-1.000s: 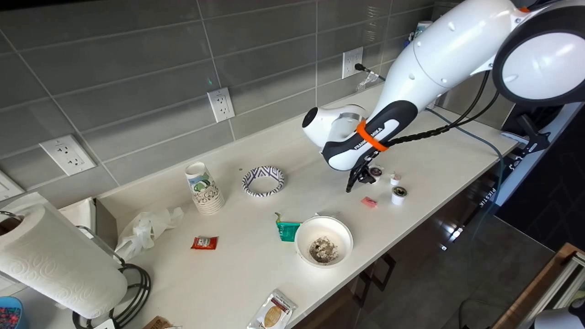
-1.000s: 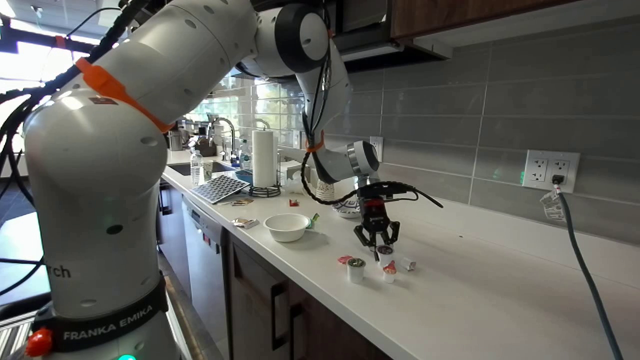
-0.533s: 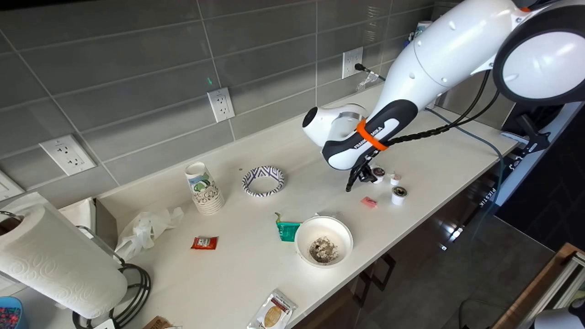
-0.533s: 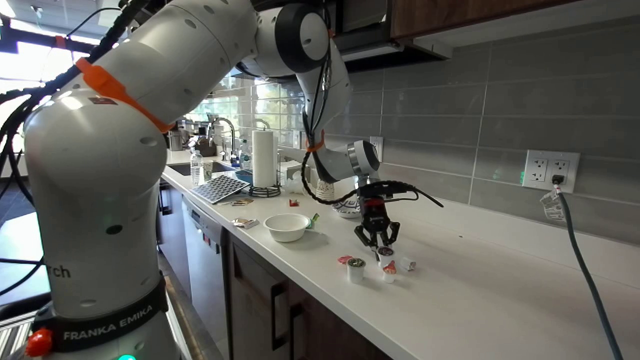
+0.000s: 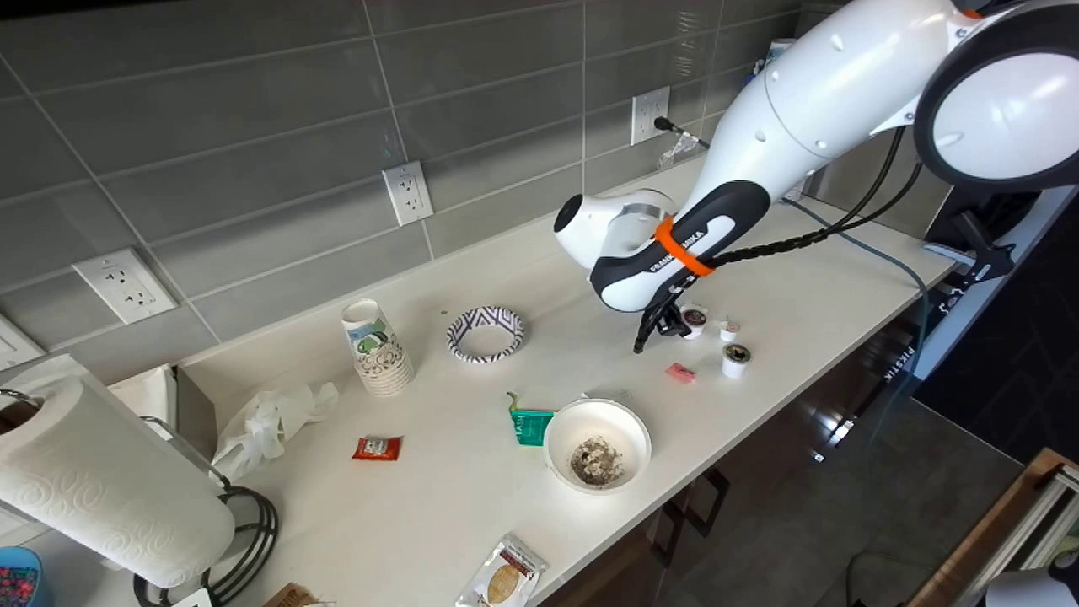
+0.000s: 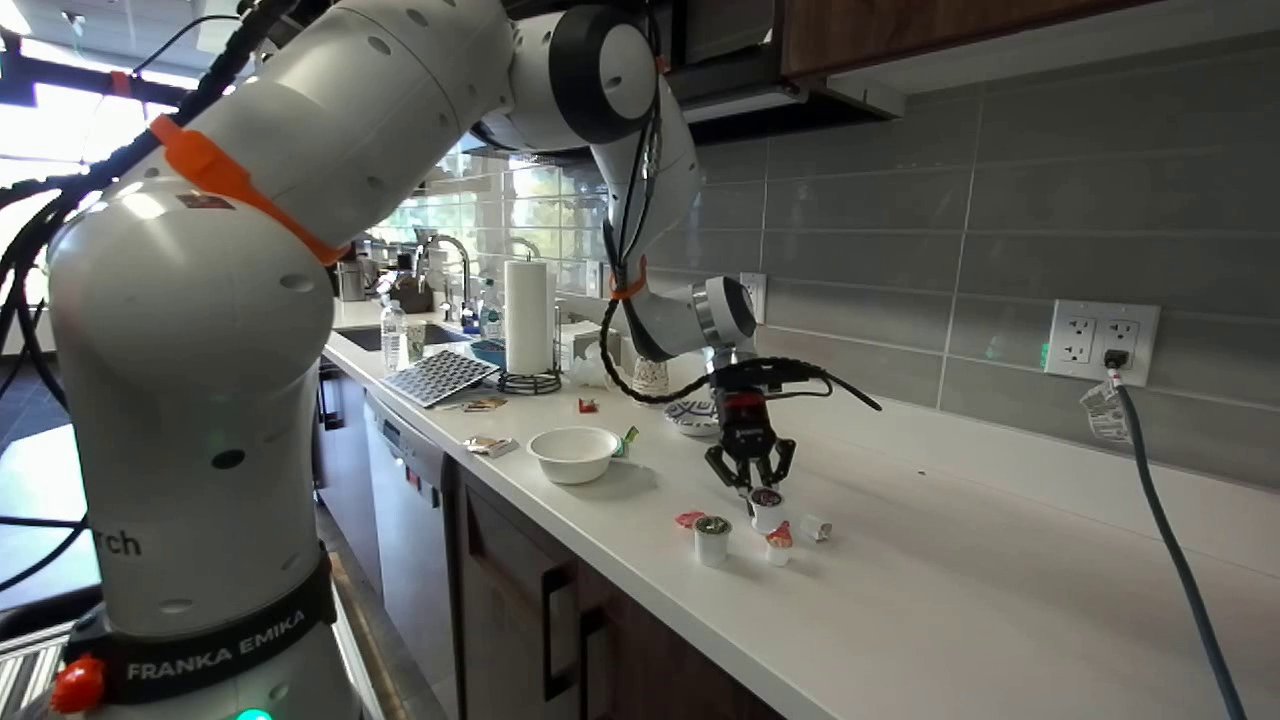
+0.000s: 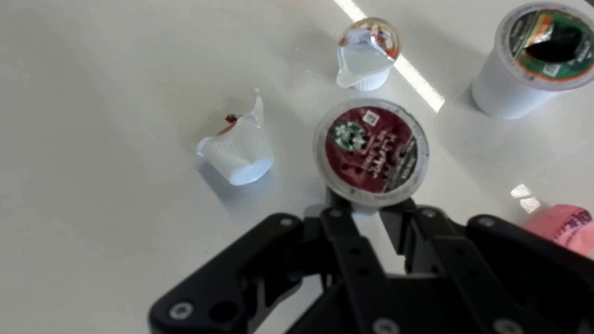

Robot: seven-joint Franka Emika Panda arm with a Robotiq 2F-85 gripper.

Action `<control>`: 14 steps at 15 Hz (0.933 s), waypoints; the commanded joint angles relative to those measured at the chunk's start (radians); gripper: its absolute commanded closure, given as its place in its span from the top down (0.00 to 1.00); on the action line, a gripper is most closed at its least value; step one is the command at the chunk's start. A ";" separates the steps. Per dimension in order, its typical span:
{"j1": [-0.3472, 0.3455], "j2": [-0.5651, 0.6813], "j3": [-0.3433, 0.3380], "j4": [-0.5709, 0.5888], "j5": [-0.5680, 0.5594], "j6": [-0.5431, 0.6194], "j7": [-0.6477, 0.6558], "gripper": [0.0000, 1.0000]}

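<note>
My gripper (image 7: 366, 211) is low over the counter, its two black fingers on either side of a white coffee pod with a dark red lid (image 7: 371, 148). The fingers look closed on the pod's narrower body, under its rim. The gripper (image 6: 760, 488) and pod (image 6: 767, 508) also show in an exterior view; the fingertips are partly hidden there. A small creamer cup with a peeled lid (image 7: 369, 58) stands beyond the pod. Another creamer cup (image 7: 239, 150) lies tipped to the left. A green-lidded pod (image 7: 510, 88) stands upright at the right, and a pink packet (image 7: 564, 227) lies below it.
A white bowl (image 5: 628, 421) with crumbly contents stands near the counter's front edge, a green packet (image 5: 531, 427) beside it. A patterned paper bowl (image 5: 459, 337), stacked cups (image 5: 383, 362), a red packet (image 5: 377, 448) and a paper towel roll (image 5: 118, 480) stand farther along. A tiled wall backs the counter.
My gripper has shifted slightly to the left in both exterior views. Since half a second ago the red-lidded pod has shifted with it. The other things have not moved.
</note>
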 commanded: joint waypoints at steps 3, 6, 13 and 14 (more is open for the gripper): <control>-0.005 -0.095 0.037 -0.053 0.025 -0.017 0.031 0.06; -0.003 -0.153 0.053 -0.085 0.025 -0.003 0.031 0.06; -0.014 -0.296 0.131 -0.214 0.114 0.063 -0.020 0.06; -0.014 -0.315 0.140 -0.236 0.133 0.077 -0.025 0.06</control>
